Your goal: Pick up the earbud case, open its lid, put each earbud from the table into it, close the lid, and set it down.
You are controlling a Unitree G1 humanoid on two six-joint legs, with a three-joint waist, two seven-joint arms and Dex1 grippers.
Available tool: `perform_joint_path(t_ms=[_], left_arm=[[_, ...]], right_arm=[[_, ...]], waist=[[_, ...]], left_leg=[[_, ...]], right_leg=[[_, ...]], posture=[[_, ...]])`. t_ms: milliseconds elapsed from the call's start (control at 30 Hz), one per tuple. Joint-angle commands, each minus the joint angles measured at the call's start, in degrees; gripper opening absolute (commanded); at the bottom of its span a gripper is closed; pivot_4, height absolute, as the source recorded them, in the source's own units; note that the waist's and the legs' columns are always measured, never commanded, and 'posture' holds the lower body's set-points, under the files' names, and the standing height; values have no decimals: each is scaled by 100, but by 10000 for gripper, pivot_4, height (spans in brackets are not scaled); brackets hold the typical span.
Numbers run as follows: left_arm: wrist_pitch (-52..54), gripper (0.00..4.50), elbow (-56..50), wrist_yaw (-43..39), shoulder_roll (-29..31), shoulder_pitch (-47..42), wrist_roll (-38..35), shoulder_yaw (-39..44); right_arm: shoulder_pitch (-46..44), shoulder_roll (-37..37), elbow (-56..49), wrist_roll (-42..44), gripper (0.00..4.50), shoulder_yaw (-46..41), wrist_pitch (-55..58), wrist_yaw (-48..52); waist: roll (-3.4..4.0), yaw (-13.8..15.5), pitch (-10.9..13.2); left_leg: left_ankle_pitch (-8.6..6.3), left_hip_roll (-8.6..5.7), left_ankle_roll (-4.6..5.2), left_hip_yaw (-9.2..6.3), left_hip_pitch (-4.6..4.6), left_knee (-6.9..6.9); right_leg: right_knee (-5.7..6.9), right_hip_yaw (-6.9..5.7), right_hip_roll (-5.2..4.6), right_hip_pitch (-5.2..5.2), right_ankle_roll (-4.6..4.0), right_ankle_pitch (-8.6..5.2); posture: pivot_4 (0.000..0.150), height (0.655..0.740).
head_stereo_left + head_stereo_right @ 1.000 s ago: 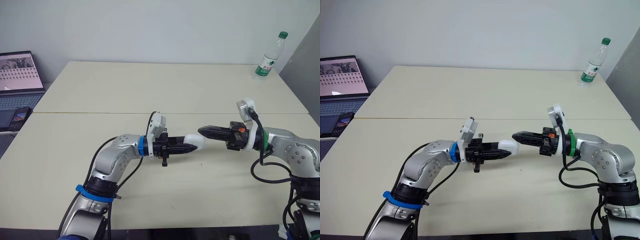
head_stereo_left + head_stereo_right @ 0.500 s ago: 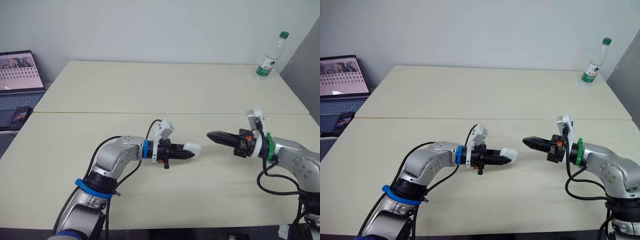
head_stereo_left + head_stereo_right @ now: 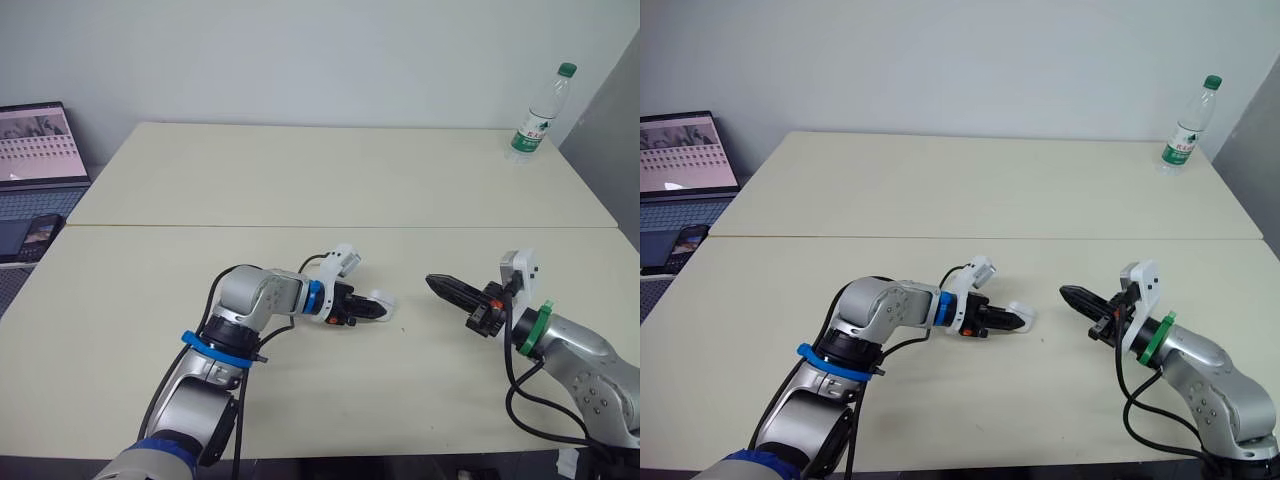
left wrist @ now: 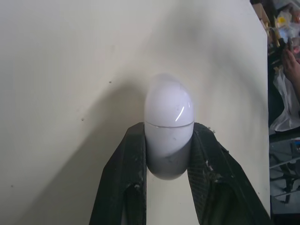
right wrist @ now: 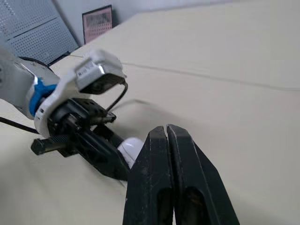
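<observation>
The left pincer [image 3: 384,313] is pinching the earbud case [image 4: 168,110]: its two black fingers [image 4: 127,164] press against opposite sides of the lower half of the white, egg-shaped case, and the rounded upper half projects beyond the fingertips. The lid is shut, with only a thin seam line visible around the body. The case is held low over the cream surface [image 3: 300,180], in the near half of it and roughly at mid-width; a shadow lies directly beneath the case, but contact with the surface cannot be confirmed. The left arm reaches in from the robot's left with the pincer aimed toward the right. The right pincer [image 3: 432,283] holds nothing, and its fingers are pressed together into a single point. It sits to the right of the case, clear of it, with the tip aimed back toward the case and raised slightly off the surface. A clear plastic bottle [image 3: 539,112] with a green cap stands upright at the far right corner. An open laptop [image 3: 38,140] and a phone [image 3: 38,230] lie beyond the left edge.
</observation>
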Motion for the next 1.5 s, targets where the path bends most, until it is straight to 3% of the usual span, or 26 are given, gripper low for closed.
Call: perform_joint_path(t_ms=[33, 367, 600, 933, 1067, 1200, 1500], left_arm=[[-103, 11396, 31, 92, -28, -78, 102, 18], [-2591, 44425, -896, -706, 719, 712, 660, -36], [-3292, 44754, -2047, -881, 1341, 1775, 349, 810], [-5757, 44754, -2312, -707, 1625, 3560, 1481, 872], [-5830, 44754, -2231, -501, 1485, 3790, 1504, 954], [-5849, 45000, -2233, -483, 1492, 3856, 1444, 992], [-5925, 45000, -2236, -599, 1595, 3926, 1448, 951]], right_arm=[[386, -113, -436, -316, 250, 8, -473, 89], [1069, -365, -263, -590, 0, -225, -814, 242], [1335, -733, 309, -983, 0, -317, -1327, 729], [1398, -979, 1344, -1755, 0, -241, -2544, 1296], [1400, -996, 1456, -1710, 0, -292, -2682, 1427], [1480, -1070, 1502, -1580, 8809, -382, -2557, 1596], [1487, -964, 1509, -1608, 42211, -454, -2552, 1509]], waist=[[0, 2, 0], [2, -8, -1], [2, -2, -1], [3, 4, -2], [3, 5, -2], [4, 5, -2], [4, 5, -3]], left_leg=[[0, -2, 0, 1, 0, 0], [0, 6, 0, 8, 9, -2], [0, 2, 0, 13, 8, 0], [0, 3, 0, 16, 17, 1], [0, 5, 0, 15, 19, 1], [1, 7, 0, 15, 20, 1], [1, 7, 0, 18, 21, 1]], right_leg=[[-1, 0, -1, 0, 0, 0], [1, 8, 2, 0, -19, 9], [-3, 8, -8, 4, -25, 13], [-3, 11, -10, 10, -8, 2], [-2, 12, -11, 11, -8, 2], [0, 11, -10, 11, -6, 2], [0, 9, -9, 11, -8, 2]], posture=[[1500, 7362], [1500, 7362], [1500, 7362], [1500, 7362], [1500, 7362], [1500, 7362], [1500, 7362]])
